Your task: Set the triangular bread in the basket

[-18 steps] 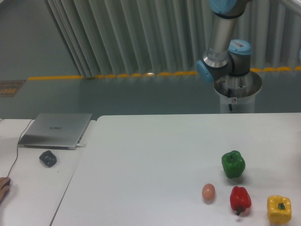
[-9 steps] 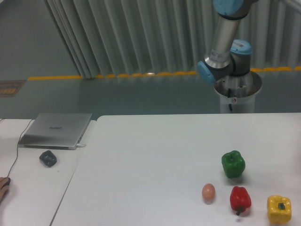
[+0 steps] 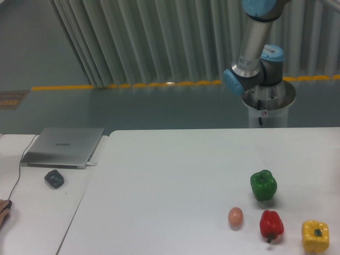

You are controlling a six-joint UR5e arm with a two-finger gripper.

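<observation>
The triangular bread and the basket are out of view. Only the lower links of the arm point(image 3: 254, 50) show at the top right, above its white pedestal point(image 3: 268, 109) behind the table. The gripper itself is beyond the frame's right edge and cannot be seen. On the white table point(image 3: 170, 175) lie a green pepper point(image 3: 263, 185), a small tan egg point(image 3: 235, 216), a red pepper point(image 3: 271, 224) and a yellow bell pepper point(image 3: 315, 236), all near the front right.
A closed silver laptop point(image 3: 64, 146) sits on a side table at the left, with a dark mouse point(image 3: 54, 178) and a cable in front of it. A bit of a person's hand point(image 3: 3, 207) shows at the left edge.
The arm's upper link has leaned slightly to the right and upward. The hand at the left edge has drawn back a little. The items on the table have not moved.
</observation>
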